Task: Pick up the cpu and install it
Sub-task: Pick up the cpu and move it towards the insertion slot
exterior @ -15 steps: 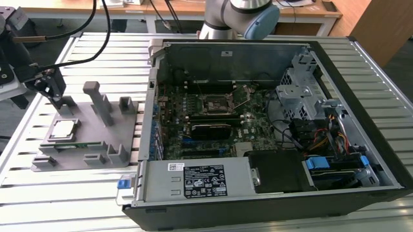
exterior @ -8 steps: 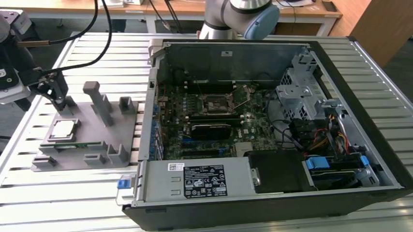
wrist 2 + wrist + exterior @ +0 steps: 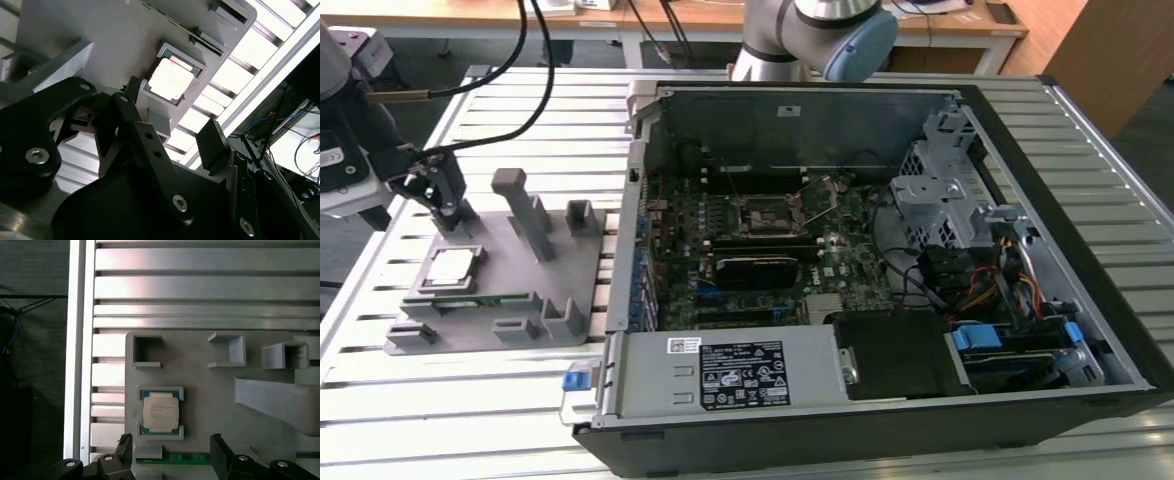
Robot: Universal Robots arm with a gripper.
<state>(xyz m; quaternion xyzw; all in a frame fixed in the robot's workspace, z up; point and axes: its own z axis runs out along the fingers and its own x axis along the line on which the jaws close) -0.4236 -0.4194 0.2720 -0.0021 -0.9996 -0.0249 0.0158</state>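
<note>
Slatted aluminium table (image 3: 480, 430) carries a grey fixture plate (image 3: 507, 275) at nine o'clock of the open computer case (image 3: 854, 440) in the exterior view. We see the cpu (image 3: 454, 268) lying flat in its square pocket on that plate, silver top up, with a green memory stick (image 3: 187, 458) just beside it. The gripper (image 3: 447, 215) hangs close at the cpu's twelve o'clock. In both wrist views its black fingers (image 3: 220, 450) stand apart and hold nothing, the chip untouched. The motherboard socket (image 3: 765, 215) sits well apart inside the case.
</note>
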